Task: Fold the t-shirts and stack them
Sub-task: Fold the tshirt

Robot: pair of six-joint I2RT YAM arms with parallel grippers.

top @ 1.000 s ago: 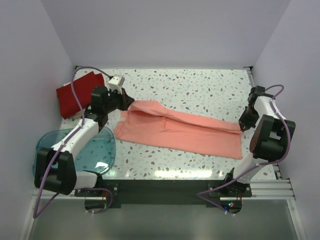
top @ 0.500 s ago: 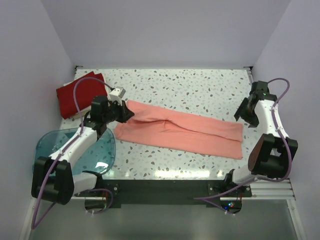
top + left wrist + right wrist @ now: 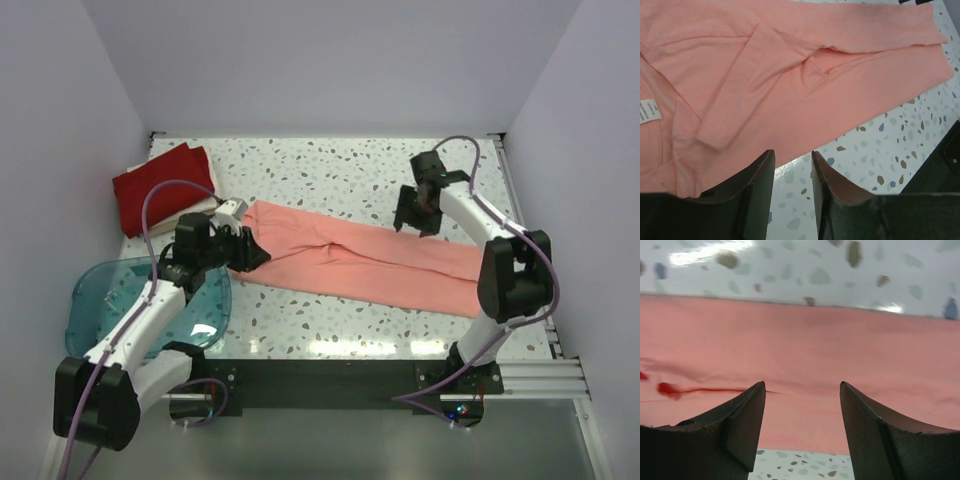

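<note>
Farthest left of the salmon-pink t-shirt [image 3: 370, 262], and nearer the arm bases than its left end, sits a translucent blue tub [image 3: 110, 300], part of it hidden under the left arm. Also left of that shirt, but towards the back wall, lies the deep red t-shirt [image 3: 160, 188], folded into a rough square, with a cream-white t-shirt [image 3: 203, 206] showing as a pale edge under the side that faces the salmon-pink one. The left claw [image 3: 792, 155] is at the salmon-pink shirt's left end, just off its near hem. In the left wrist view its fingers stand a narrow way apart with only speckled bench [image 3: 330, 170] showing between them, so it holds nothing. The same view shows the shirt's white neck label [image 3: 649, 111] at the far left and a sleeve [image 3: 740, 90] turned in over the body. The salmon-pink shirt itself lies flat on the bench as a long folded band. It runs slantwise from the left claw, where it sits farther back, down to its right end, which lies nearer the front edge. The right claw [image 3: 802, 385] is over the back edge of this shirt, right of its middle, with the right arm reaching in from beyond the shirt's right end. Its fingers are spread wide, pink cloth fills the gap between them in the right wrist view, and nothing is gripped. The tips are clear of the cloth.
</note>
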